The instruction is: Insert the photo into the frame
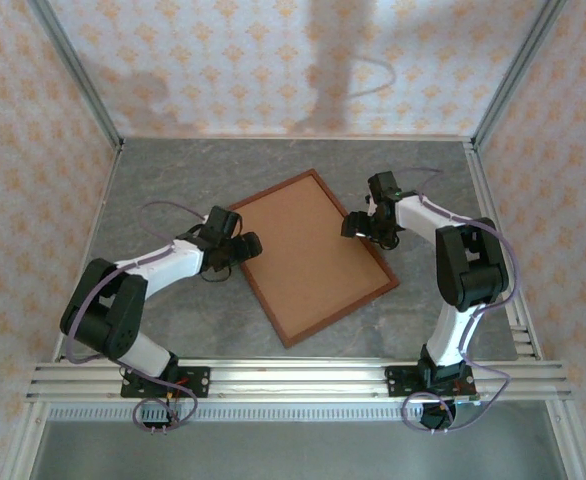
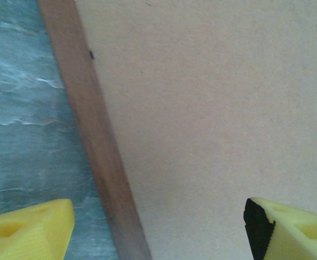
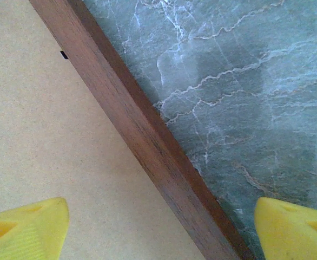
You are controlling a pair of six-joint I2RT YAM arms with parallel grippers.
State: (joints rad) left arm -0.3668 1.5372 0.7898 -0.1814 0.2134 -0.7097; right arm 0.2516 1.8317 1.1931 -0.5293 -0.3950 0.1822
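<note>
The grey marbled table (image 1: 173,180) carries the frame (image 1: 343,314), which lies flat and turned at an angle, about midway between the two arms. That probably puts both of its long sides in reach at once. Inside the reddish-brown moulding a plain brown board (image 1: 308,255) faces up and fills the opening, which suggests the frame is face down with its backing in place. Whether the photo lies beneath that board cannot be told. The left claw (image 1: 245,245) is at the frame's left long side and the right claw (image 1: 358,225) is at the opposite long side, so each side has its own claw to press or grip it. From the left wrist, the left claw (image 2: 158,227) has its jaws wide apart with nothing between them. One finger (image 2: 28,230) is over the table and the other is over the board, with the moulding running between them. The right claw (image 3: 161,227) is likewise spread and empty, straddling its strip of moulding with one finger (image 3: 23,230) over the board. Whether any fingertip touches the surface is unclear.
</note>
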